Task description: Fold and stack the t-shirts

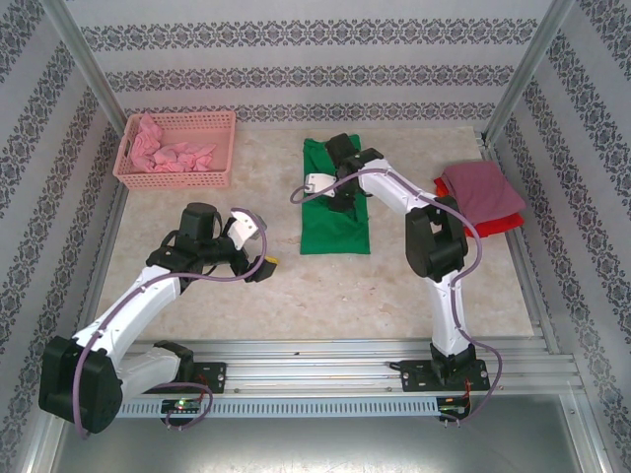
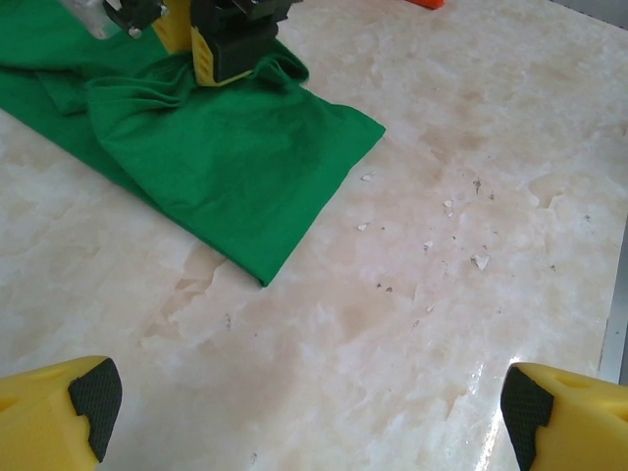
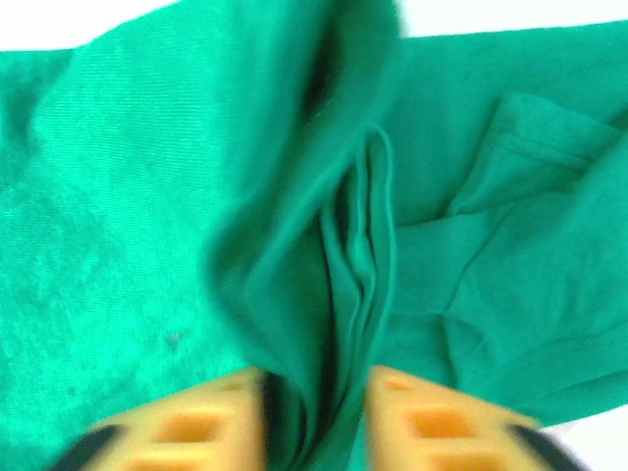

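- There are two arms, and each has two yellow fingers.
- One green t-shirt [image 1: 335,222] lies flat in the middle of the bench [image 1: 296,296], folded into a long shape.
- The right gripper [image 1: 338,190] is down on the far half of the green t-shirt.
- In the right wrist view its two fingers [image 3: 186,427] stand a little apart, one on each side of a raised fold of green cloth. The view is blurry, so I cannot tell if they squeeze the fold or are loose on it.
- The left gripper [image 1: 258,246] hangs over bare bench, left of the green t-shirt and not touching it. Its two fingers [image 2: 93,397] are spread wide with nothing between them.
- One pile sits at the right edge of the bench. It has one mauve-pink t-shirt [image 1: 483,187] on top and one red t-shirt [image 1: 498,225] peeking out under it.
- One pink basket [image 1: 173,180] stands at the far left corner. Light pink cloth [image 1: 168,153] is bunched up inside it, and I cannot count how many pieces.
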Robot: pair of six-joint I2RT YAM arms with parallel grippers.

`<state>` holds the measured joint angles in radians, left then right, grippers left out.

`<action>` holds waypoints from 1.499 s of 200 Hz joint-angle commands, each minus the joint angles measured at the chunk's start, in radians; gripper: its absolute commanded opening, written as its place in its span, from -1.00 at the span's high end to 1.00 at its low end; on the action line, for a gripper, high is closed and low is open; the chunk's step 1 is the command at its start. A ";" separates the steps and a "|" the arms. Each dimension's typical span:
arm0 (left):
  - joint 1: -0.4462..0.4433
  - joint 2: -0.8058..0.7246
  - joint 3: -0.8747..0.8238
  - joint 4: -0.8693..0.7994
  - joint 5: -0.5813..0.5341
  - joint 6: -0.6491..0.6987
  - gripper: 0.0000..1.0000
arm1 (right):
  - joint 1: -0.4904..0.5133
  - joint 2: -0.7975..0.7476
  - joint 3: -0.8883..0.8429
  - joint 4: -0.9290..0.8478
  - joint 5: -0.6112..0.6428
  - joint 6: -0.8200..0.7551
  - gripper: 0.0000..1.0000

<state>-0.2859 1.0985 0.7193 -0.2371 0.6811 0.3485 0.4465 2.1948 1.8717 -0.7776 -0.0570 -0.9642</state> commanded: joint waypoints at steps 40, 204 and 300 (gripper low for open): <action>0.009 0.035 -0.003 0.077 0.050 -0.040 -1.00 | -0.022 -0.205 -0.208 0.257 0.009 0.107 -0.74; 0.006 -0.012 -0.050 0.053 0.026 -0.003 -1.00 | 0.175 -0.244 -0.520 0.162 -0.044 0.118 -0.30; 0.011 -0.079 -0.165 0.302 -0.018 -0.180 -1.00 | 0.177 -0.162 -0.490 0.124 0.056 0.089 0.27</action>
<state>-0.2855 1.0653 0.6106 -0.1005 0.6838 0.2829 0.6193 2.0209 1.3945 -0.6128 -0.0471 -0.8631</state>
